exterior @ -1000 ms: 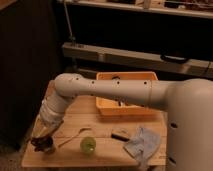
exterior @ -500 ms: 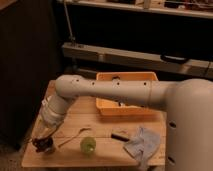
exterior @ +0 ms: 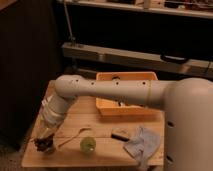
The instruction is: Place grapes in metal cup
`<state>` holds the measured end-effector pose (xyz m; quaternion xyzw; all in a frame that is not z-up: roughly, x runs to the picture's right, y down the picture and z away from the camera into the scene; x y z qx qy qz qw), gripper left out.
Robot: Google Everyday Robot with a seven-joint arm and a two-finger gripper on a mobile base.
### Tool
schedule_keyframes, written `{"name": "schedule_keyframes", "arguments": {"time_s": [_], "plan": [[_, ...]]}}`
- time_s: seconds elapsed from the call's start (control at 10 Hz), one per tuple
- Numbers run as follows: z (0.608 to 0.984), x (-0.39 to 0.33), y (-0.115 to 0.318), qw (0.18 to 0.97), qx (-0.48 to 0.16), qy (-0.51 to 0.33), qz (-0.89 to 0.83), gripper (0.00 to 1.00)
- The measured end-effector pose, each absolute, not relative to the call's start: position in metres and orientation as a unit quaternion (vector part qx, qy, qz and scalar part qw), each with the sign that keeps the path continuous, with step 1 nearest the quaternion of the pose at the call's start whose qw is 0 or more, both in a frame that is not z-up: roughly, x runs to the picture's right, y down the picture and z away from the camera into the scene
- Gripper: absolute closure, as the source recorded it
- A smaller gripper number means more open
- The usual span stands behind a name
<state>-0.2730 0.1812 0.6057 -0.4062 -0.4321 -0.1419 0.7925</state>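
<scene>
- The white arm reaches down to the wooden surface (exterior: pixel 100 120) toward seven o'clock, presumably to deal with the grapes.
- The gripper (exterior: pixel 46 142) hangs at the near-left corner, right over the dark grapes (exterior: pixel 45 146).
- Whether the fingers are clenched or released, I cannot tell.
- No metal cup shows; a green cup (exterior: pixel 88 145) stands nearby at three o'clock.

Dim, warm, blurry; end effector (exterior: pixel 46 144) in shadow.
</scene>
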Motion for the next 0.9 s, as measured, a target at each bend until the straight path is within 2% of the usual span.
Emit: {"name": "schedule_keyframes", "arguments": {"time_s": [0.6,0.9], "plan": [[0.618,-0.271,0.183,0.796,-0.418,-0.417,-0.13,1.0],[0.621,-0.267,0.181,0.801,-0.417,-0.414,-0.116,0.96]]}}
